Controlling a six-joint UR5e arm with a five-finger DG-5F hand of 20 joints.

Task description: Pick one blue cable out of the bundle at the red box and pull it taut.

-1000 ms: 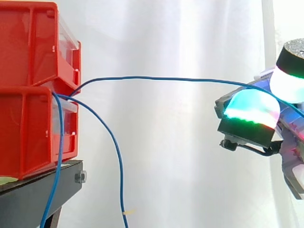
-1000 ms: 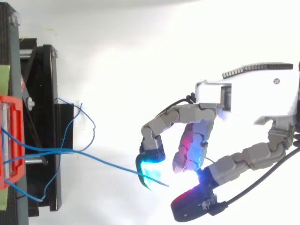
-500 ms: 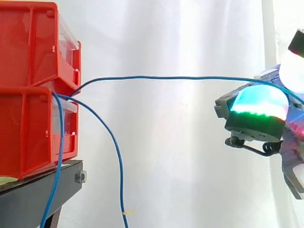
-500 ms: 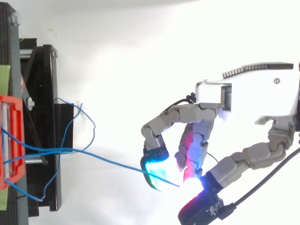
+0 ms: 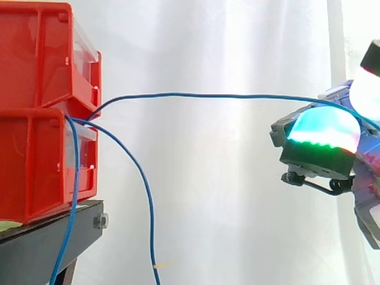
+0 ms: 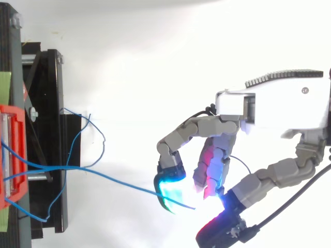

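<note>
At the left, two stacked red plastic bins (image 5: 35,53) sit on a black metal stand (image 5: 47,237), in front of a white curtain (image 5: 208,190). A bundle of thin blue cables comes out at the front of the bins, where the upper bin meets the lower one. Two slack blue cables (image 5: 147,196) from the bundle hang down past the edge of the stand. One blue cable (image 5: 225,96) leaves the same spot, rises in a shallow arch and runs level to the right, well clear of the stand, as far as the robot hand (image 6: 274,106).

It keeps a slight bow along its length and is not drawn fully straight. In the side view it passes just above a cyan-and-green glowing fingertip (image 5: 323,127) and below a white glowing one. From above, the fingers are curled inward, the cable meets the cyan pad, and a short free end pokes out just beyond it. The robot hand is closed in a pinch on this cable at its fingertips, with the thumb bent below them.
</note>
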